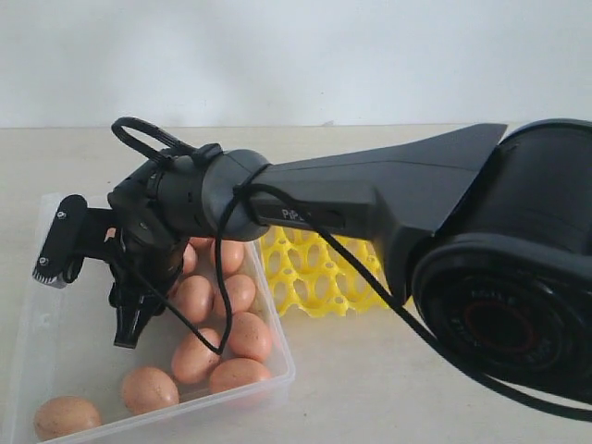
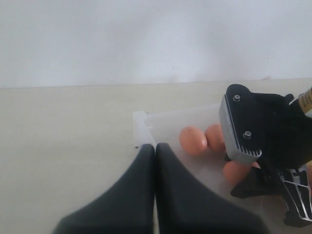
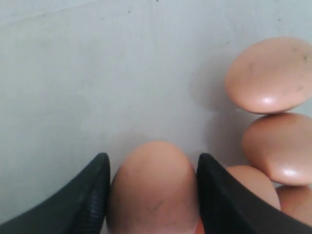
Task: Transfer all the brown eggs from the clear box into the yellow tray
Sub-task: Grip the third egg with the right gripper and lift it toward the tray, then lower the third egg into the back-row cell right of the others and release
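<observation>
**One egg in the right-hand pinch**

Your right gripper point(image 3: 153, 158) sits low in the clear box point(image 1: 69, 324), lower left of the exterior view. Its two black, ribbed fingers point(image 3: 92, 195) lie against both flanks of a brown egg point(image 3: 153, 190), and that's a pinch. The shell is smooth with a soft sheen, pinkish brown with faint dark flecks. Its long axis runs parallel to the fingers, rounded end pointing out past the tips. More brown eggs point(image 1: 227, 324) crowd the box's right-hand wall, ovals pointing every which way on see-through plastic with a raised rim. The yellow tray point(image 1: 310, 282), an openwork lattice of round cups, lies mid-frame just beside the box, partly behind the arm. Your left gripper point(image 2: 155, 151) has its smooth dark fingers pressed together, held up well away from the box.
</observation>
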`<control>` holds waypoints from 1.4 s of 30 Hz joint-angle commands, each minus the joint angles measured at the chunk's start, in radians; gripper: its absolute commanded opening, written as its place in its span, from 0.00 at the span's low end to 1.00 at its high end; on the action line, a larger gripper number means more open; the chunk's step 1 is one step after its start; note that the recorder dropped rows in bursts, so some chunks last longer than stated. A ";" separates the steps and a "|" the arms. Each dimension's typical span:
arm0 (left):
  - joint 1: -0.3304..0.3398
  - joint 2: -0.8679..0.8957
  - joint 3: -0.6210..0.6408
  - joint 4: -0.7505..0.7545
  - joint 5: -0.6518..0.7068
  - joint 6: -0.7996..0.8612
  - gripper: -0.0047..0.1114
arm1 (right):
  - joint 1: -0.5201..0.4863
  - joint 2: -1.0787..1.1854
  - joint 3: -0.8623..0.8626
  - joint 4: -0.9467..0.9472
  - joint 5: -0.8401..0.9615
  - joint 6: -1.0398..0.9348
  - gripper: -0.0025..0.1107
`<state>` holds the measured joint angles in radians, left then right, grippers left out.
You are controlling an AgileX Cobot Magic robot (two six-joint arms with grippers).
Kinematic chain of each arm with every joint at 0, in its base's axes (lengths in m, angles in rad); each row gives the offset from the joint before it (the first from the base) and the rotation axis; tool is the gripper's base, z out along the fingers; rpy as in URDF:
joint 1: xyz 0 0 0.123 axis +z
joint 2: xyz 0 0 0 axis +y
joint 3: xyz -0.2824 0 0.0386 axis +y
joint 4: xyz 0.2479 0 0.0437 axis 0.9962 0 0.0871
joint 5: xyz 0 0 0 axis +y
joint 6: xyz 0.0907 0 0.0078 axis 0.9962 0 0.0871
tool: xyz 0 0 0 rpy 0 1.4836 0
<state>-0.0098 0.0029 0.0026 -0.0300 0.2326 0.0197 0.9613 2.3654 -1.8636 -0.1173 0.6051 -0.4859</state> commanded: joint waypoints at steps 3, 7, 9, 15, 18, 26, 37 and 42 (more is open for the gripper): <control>-0.005 -0.003 -0.003 -0.005 -0.001 0.001 0.00 | -0.028 -0.082 0.009 0.025 -0.028 0.118 0.02; -0.005 -0.003 -0.003 -0.005 -0.001 0.001 0.00 | -0.055 -0.187 0.125 0.046 -0.169 0.200 0.02; -0.005 -0.003 -0.003 -0.005 -0.001 0.001 0.00 | -0.070 -0.254 0.231 0.086 -0.268 0.202 0.02; -0.005 -0.003 -0.003 -0.005 -0.001 0.001 0.00 | -0.127 -0.485 0.553 0.296 -0.645 0.001 0.02; -0.005 -0.003 -0.003 -0.005 -0.001 0.001 0.00 | -0.176 -0.566 0.676 0.518 -0.774 -0.186 0.02; -0.005 -0.003 -0.003 -0.005 -0.001 0.001 0.00 | -0.281 -0.631 0.888 1.031 -1.071 -0.649 0.02; -0.005 -0.003 -0.003 -0.005 -0.001 0.001 0.00 | -0.358 -0.572 0.905 1.079 -1.103 -0.569 0.02; -0.005 -0.003 -0.003 -0.005 -0.001 0.001 0.00 | -0.362 -0.524 0.896 1.076 -1.101 -0.556 0.02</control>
<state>-0.0098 0.0029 0.0026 -0.0300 0.2326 0.0197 0.6058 1.8174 -0.9616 0.9604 -0.4865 -1.0564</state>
